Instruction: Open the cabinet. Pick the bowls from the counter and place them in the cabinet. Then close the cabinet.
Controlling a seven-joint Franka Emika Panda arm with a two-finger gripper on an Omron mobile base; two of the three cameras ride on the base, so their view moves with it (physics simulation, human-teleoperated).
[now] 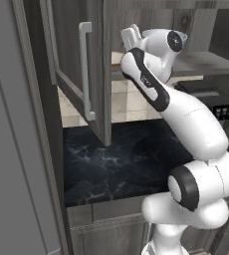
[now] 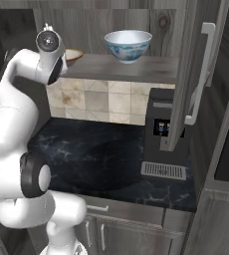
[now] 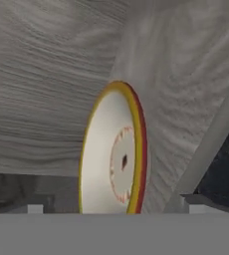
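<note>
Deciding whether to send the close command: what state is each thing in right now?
cabinet: both doors open
white-and-blue bowl: upright on the shelf
cream bowl: on the shelf, between the fingertips
gripper: open, holding nothing
counter: no bowls on it

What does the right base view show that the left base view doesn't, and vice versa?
Right base view alone: the white bowl with blue pattern standing upright on the cabinet shelf. Left base view alone: the left cabinet door swung open, with its silver bar handle. Both: the arm reaching up to the shelf, the cream bowl beside its hand, the dark coffee machine, the black counter and the tiled backsplash.
</note>
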